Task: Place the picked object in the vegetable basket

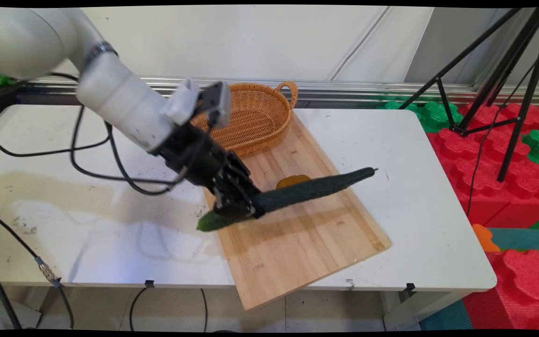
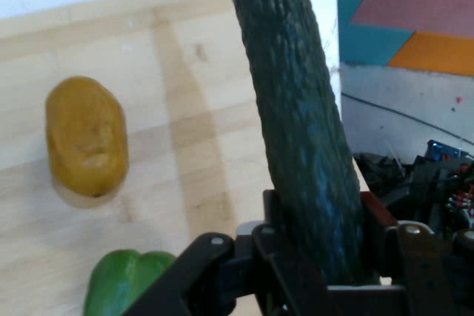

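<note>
**Cucumber held above the board**

I have the gripper (image 1: 239, 206) closed round a long dark cucumber (image 1: 314, 188) near its paler end, fingers (image 2: 278, 220) pressed to its sides. It hangs clear of the wooden cutting board (image 1: 297, 243), stretched out toward the table's (image 1: 419, 224) right. Under it on the board lies a yellow-brown potato (image 2: 87, 137). Beside that I see a green thing (image 2: 126, 280), perhaps a pepper; only a part shows. A wicker basket (image 1: 255, 119) sits at the board's far end.

One cucumber (image 1: 307, 191), one potato (image 2: 87, 137), one green pepper (image 2: 127, 282), one basket (image 1: 255, 117), all on or above one cutting board (image 1: 297, 243).
</note>
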Robot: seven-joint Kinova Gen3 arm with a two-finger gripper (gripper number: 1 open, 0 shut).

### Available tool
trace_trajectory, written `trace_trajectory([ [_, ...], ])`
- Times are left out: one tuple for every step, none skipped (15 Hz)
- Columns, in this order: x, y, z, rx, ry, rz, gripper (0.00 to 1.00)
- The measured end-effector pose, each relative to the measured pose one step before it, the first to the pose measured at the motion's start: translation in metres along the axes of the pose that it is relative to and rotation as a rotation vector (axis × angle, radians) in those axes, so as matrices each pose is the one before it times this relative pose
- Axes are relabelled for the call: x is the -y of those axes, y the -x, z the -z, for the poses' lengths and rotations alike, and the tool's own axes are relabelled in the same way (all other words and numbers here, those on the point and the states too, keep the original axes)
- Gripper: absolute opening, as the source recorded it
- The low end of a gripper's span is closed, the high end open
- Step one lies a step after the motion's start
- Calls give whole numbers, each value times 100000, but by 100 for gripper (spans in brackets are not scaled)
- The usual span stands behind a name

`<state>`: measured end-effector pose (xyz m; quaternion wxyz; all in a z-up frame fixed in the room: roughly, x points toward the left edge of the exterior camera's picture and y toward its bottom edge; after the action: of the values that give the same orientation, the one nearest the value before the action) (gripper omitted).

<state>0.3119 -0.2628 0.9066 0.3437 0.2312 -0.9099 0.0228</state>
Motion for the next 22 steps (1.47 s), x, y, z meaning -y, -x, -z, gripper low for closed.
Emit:
trace_trajectory([
  [265, -66, 1264, -1234, -215, -169, 0],
  [339, 1, 1265, -1049, -394, -155, 0],
  [334, 23, 1019, -727, -411, -200, 0],
  [262, 15, 668, -448, -383, -131, 0],
  [409, 79, 983, -454, -660, -325, 0],
  [537, 112, 1079, -273, -1002, -585, 0],
  [700, 153, 1035, -4, -1521, -612, 0],
  [661, 163, 798, 139, -1489, -457, 0],
  [845, 204, 834, 209, -1949, -427, 0],
  [799, 174, 637, 155, -1811, -222, 0],
  [522, 116, 369, 148, -1148, -146, 0],
  [1009, 183, 533, 241, -2056, -383, 0],
  [882, 180, 375, 205, -1815, -364, 0],
  [1074, 227, 285, 268, -2042, -440, 0],
  [1093, 279, 122, 456, -1968, -454, 0],
  [918, 231, -19, 397, -1579, -322, 0],
  [1035, 319, -127, 539, -1768, -262, 0],
  [992, 364, -251, 628, -1713, -292, 0],
  [812, 323, -300, 615, -1352, -125, 0],
  [766, 335, -374, 661, -1252, 8, 0],
  [1016, 392, -614, 793, -1641, -148, 0],
  [701, 235, -530, 655, -1100, -358, 0],
])
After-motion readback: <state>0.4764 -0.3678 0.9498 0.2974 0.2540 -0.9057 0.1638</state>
